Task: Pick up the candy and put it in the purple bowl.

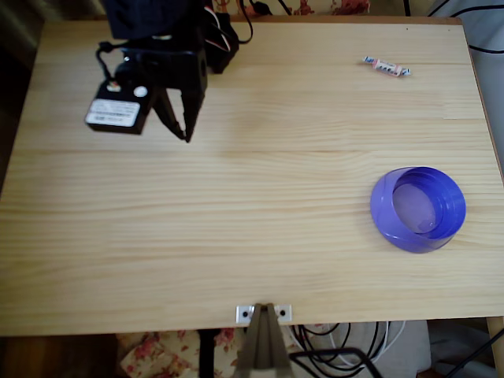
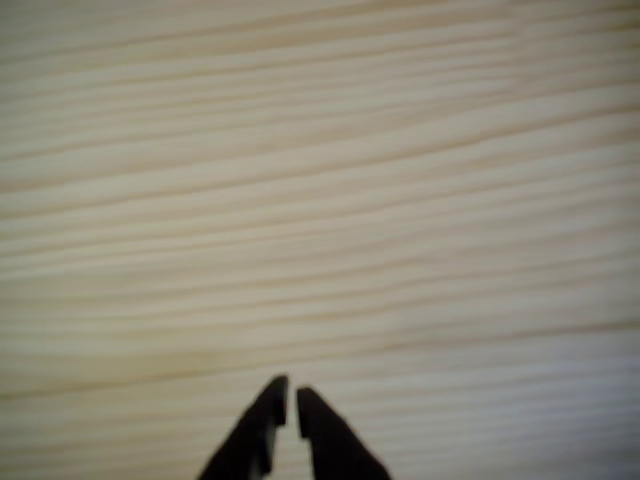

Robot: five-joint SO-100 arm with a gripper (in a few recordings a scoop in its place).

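nothing grasped yet: the reach for the candy is the step in hand

the pale pine-board table [image 1: 260, 236] takes up most of the overhead view, its grain running side to side. the black five-joint arm sits toward 10 o'clock on it, and its black two-finger gripper [image 1: 186, 132] points down toward 6 o'clock. in the wrist view the gripper [image 2: 291, 398] has its tips drawn nearly together, a thin slit between them and nothing held, with bare wood under them.

the round translucent blue-purple plastic bowl [image 1: 418, 209] stands empty toward 4 o'clock. the small wrapped candy [image 1: 386, 68], white-pink with blue twisted ends, lies flat toward 2 o'clock, well apart from both bowl and gripper.

by my reading the pick has not begun. the next move calls for a swing across toward 2 o'clock, the fingers spread, then a descent astride the wrapper's thin middle.
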